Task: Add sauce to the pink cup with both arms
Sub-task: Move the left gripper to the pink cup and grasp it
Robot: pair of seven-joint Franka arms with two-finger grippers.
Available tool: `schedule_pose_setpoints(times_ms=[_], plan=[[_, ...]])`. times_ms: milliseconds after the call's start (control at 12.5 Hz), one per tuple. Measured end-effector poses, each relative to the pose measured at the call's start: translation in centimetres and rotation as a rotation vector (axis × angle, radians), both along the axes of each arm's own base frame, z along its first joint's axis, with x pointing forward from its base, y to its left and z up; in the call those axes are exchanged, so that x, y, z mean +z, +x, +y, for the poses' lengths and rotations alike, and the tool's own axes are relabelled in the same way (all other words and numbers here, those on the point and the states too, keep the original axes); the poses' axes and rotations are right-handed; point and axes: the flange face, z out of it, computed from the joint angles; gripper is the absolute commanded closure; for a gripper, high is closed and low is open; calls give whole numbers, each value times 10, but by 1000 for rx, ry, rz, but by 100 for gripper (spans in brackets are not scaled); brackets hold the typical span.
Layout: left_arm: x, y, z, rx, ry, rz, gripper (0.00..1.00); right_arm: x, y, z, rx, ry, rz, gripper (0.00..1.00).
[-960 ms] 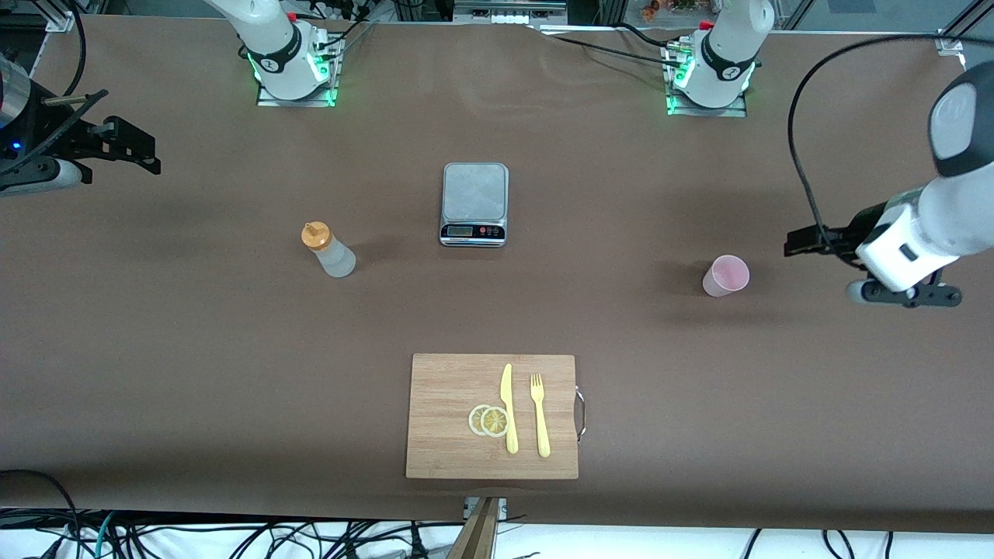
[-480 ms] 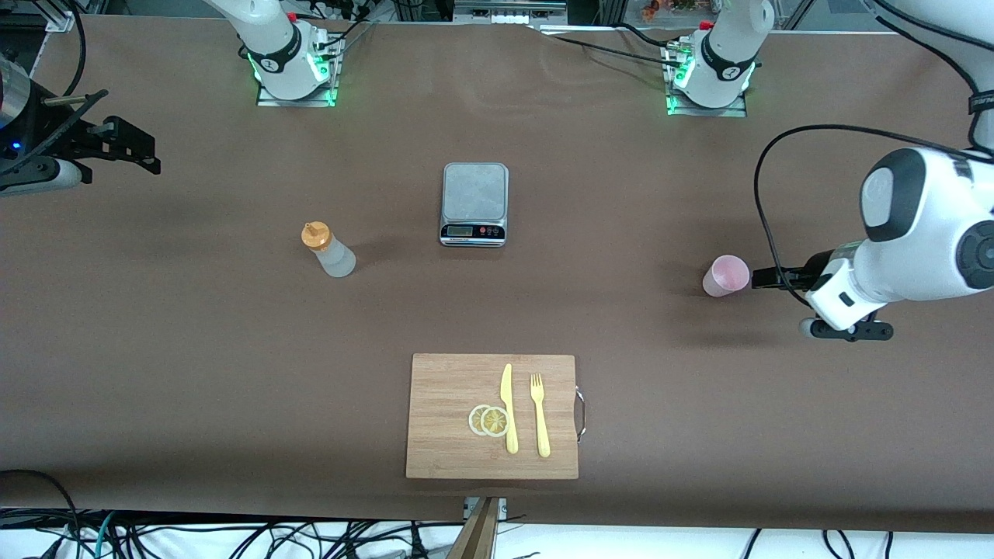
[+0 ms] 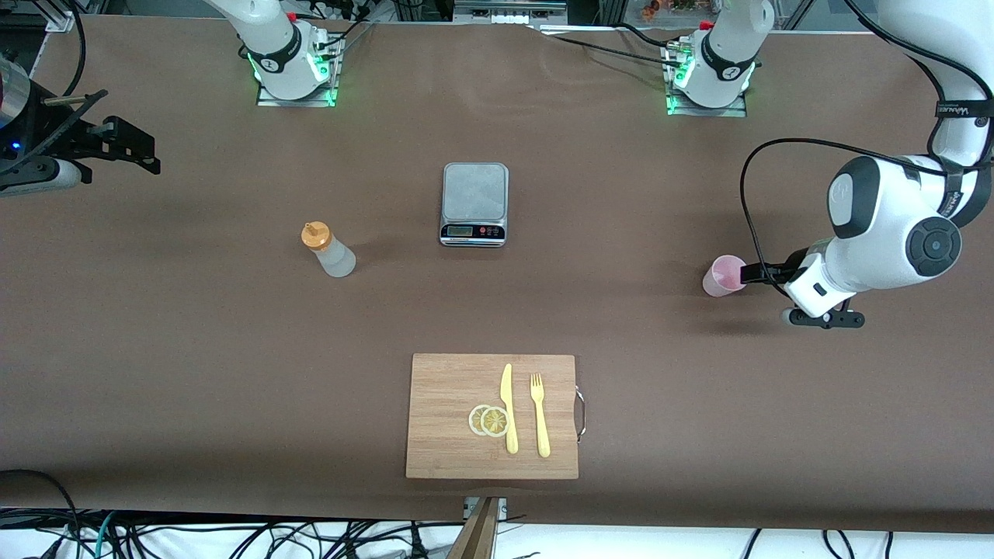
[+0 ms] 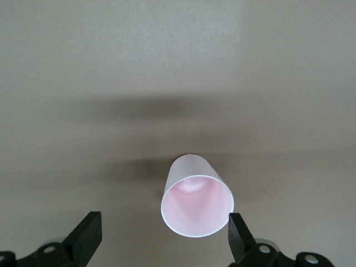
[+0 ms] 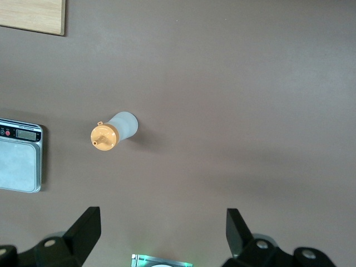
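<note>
The pink cup stands upright toward the left arm's end of the table. My left gripper is open and still above it, with the fingertips not yet at the cup's rim. In the left wrist view the cup appears between the open fingers, close to one finger. The sauce bottle, whitish with an orange cap, stands toward the right arm's end of the table. My right gripper is open and empty, waiting high at that end, well away from the bottle.
A silver scale stands mid-table between bottle and cup. A wooden cutting board, nearer the front camera, carries a yellow knife, a fork and lemon slices. Both green-lit bases stand along the table's edge at the top of the front view.
My left arm has swung in and down toward the pink cup, bringing its open gripper nearer, but still above it. The cup, the bottle and the right arm have not moved.
</note>
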Motion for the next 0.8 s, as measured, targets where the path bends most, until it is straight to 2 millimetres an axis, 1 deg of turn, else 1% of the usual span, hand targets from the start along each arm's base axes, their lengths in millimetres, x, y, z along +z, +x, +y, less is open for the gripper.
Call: schedule_pose_setpoints(times_ms=[480,800], plan=[[-49,-34,-3,-1,9,-75,0,0,0,0,0,0,0,0],[-56,-39,-4,-8,10,-82,1,0,0,0,0,0,0,0]])
